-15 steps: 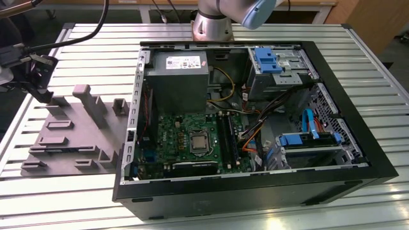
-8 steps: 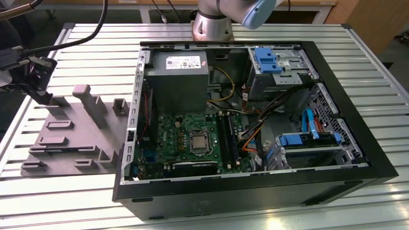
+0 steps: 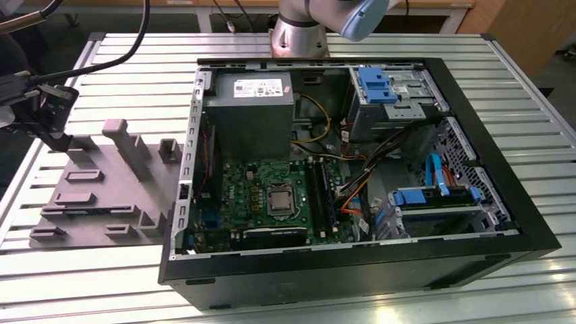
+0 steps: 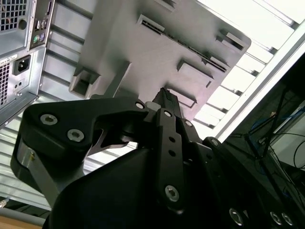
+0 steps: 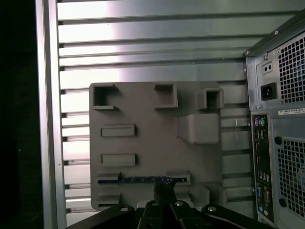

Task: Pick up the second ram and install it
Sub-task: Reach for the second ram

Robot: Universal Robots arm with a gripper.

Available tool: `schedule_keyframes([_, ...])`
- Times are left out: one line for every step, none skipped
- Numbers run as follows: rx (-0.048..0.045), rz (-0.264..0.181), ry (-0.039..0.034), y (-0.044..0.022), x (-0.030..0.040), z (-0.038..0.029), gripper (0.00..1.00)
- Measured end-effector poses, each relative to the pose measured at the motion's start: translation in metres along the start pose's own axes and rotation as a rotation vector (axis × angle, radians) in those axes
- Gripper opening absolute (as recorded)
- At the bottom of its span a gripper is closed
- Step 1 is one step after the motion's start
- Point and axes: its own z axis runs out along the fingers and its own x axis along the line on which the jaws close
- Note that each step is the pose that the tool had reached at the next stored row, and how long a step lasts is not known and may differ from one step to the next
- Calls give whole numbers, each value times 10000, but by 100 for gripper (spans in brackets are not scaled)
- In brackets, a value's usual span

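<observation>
The memory stick, thin and dark, stands on its long edge in a slot of the grey holder plate. The plate lies on the slatted metal table, just beside the open computer case and on the exterior view's left of it. The gripper is up above the plate with its tips shut together on nothing; in the exterior view it is at the far corner of the plate, well apart from the green board inside the case.
</observation>
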Motion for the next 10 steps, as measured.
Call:
schedule_keyframes([-1, 0, -1, -5, 3, 7, 11])
schedule_keyframes([0, 0, -1, -10, 6, 13, 11])
schedule_keyframes([-1, -1, -1, -15, 8, 19, 11])
schedule_keyframes([-1, 0, -1, -19, 11, 26, 11])
schedule_keyframes([-1, 0, -1, -23, 14, 33, 11])
schedule_keyframes([0, 0, -1, -28, 17, 39, 11])
schedule_keyframes([0, 0, 0, -31, 20, 45, 11])
schedule_keyframes([-1, -1, -1, -34, 22, 52, 11])
schedule_keyframes([-1, 0, -1, -37, 25, 57, 11])
schedule_keyframes([-1, 0, -1, -40, 28, 62, 11])
